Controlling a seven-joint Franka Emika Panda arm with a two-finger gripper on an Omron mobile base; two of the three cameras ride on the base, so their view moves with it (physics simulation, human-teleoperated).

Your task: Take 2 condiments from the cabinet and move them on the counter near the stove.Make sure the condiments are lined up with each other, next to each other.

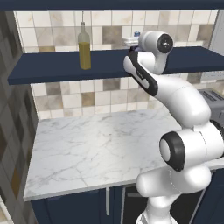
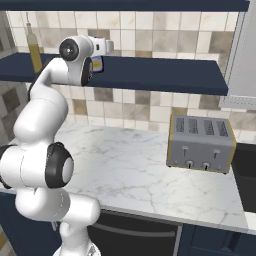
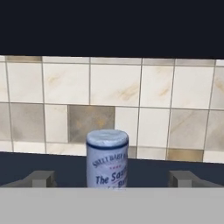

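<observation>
The hand (image 3: 112, 178), fingers spread wide, faces the labelled sauce bottle (image 3: 107, 158) on the navy shelf (image 1: 109, 63), oil bottle (image 1: 84, 47) well apart.

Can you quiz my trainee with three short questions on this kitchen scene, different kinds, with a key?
1. True or false: the oil bottle is already down on the counter.
2. Multiple choice: in the hand view, the gripper is A) shut on the sauce bottle, B) open with the sauce bottle between its fingertips but not clamped, C) holding the toaster.
3. Fill in: both bottles stand on the ____.

Key: 1. False, it stands on the shelf, left of the arm. 2. B. 3. Shelf.
</observation>
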